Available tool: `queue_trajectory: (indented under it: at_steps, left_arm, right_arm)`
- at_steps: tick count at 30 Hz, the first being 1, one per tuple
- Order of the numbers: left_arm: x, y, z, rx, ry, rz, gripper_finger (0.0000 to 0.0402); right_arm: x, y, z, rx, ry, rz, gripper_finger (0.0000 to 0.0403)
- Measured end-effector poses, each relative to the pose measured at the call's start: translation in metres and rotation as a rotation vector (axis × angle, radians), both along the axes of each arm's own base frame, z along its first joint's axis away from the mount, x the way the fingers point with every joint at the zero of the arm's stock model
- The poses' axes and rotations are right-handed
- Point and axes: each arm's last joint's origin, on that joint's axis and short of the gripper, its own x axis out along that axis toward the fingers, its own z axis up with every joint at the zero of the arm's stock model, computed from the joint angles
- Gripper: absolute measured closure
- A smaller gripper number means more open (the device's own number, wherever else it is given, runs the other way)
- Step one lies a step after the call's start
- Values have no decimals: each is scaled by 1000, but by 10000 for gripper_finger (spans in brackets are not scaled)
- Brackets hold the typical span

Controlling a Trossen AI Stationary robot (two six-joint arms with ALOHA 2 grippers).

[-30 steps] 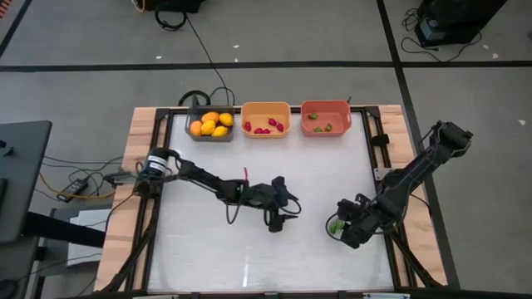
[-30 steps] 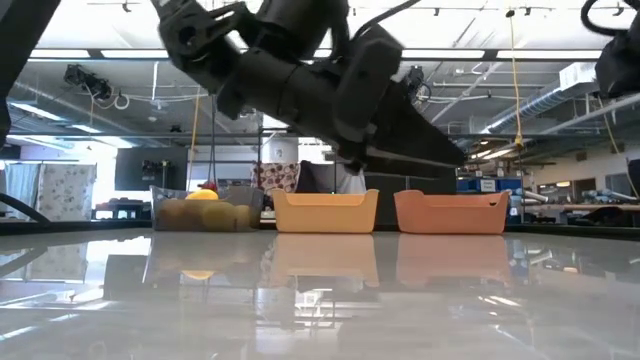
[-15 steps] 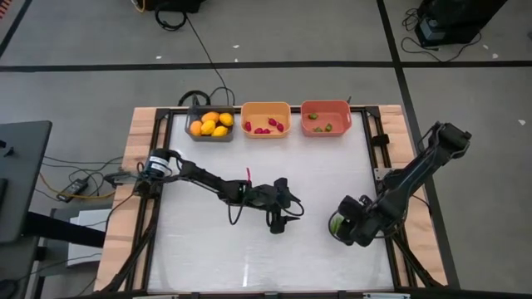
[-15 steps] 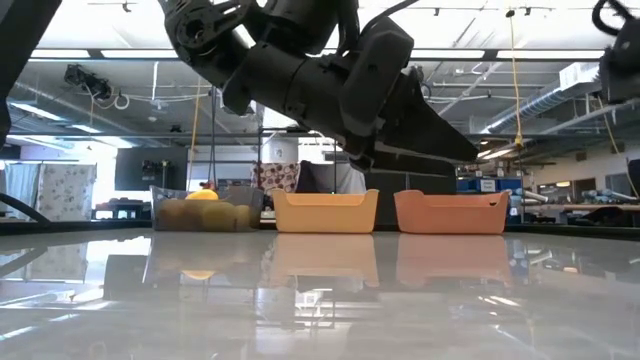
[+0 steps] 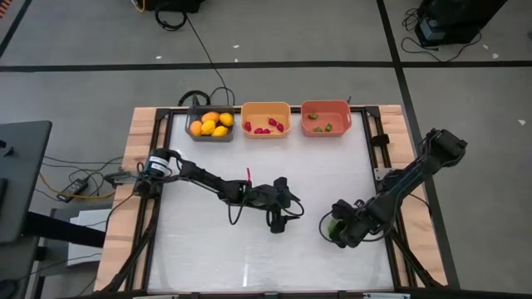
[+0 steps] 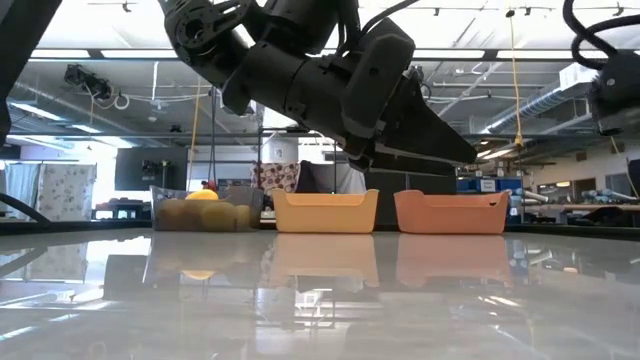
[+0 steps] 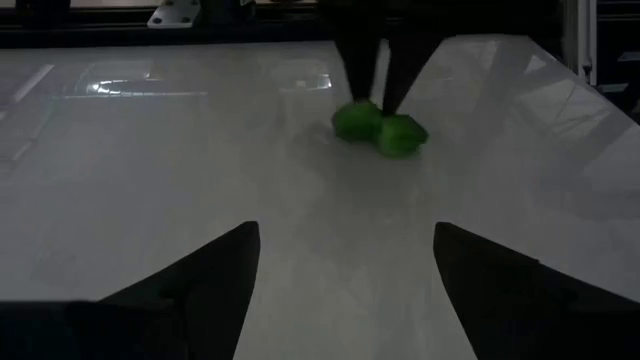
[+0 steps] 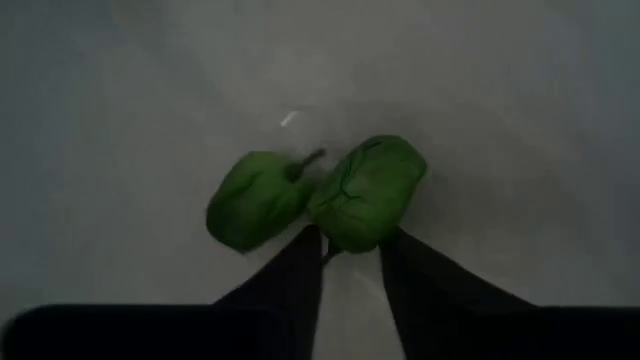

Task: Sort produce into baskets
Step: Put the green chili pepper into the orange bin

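Two green produce pieces (image 8: 260, 198) (image 8: 367, 190) lie side by side on the white table, near its right front (image 5: 334, 224). My right gripper (image 8: 350, 240) points down over them, its fingers on either side of one piece's end. My left gripper (image 5: 287, 218) hovers open at mid-table, aimed at the green pieces (image 7: 380, 127) and holding nothing. At the far edge stand three baskets: dark grey (image 5: 209, 126) with yellow-orange fruits, orange (image 5: 265, 120) with red bits, salmon-red (image 5: 325, 118) with green bits. My right gripper is closing on one green piece's end (image 8: 352, 232) with its two fingers (image 8: 300, 265). It comes from above, pointing steeply down. The piece rests on the table, touching the other green piece beside it.
The table's metal frame (image 5: 378, 137) runs along the right edge close to my right arm. The white surface between the two grippers and the baskets (image 6: 325, 212) is bare. Cables lie beyond the table's far left corner (image 5: 199, 98).
My right gripper has sunk toward the green pieces, shifted slightly toward the table's left, and rolled about its wrist. The green pieces stay on the table.
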Motion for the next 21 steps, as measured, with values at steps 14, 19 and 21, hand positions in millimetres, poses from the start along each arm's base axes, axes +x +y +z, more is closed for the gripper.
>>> queue_trajectory:
  at_steps: [14, 19, 21]
  left_arm:
    - [-1, 0, -1, 0, 12, 5, 95]
    - [-3, 1, -6, 14, 59, 31, 95]
    - [-3, 2, -7, 18, 75, 34, 95]
  right_arm:
    - [21, -33, 5, -251, -85, 169, 397]
    - [28, -54, 17, -297, -121, 178, 399]
    - [29, -60, 22, -301, -135, 185, 398]
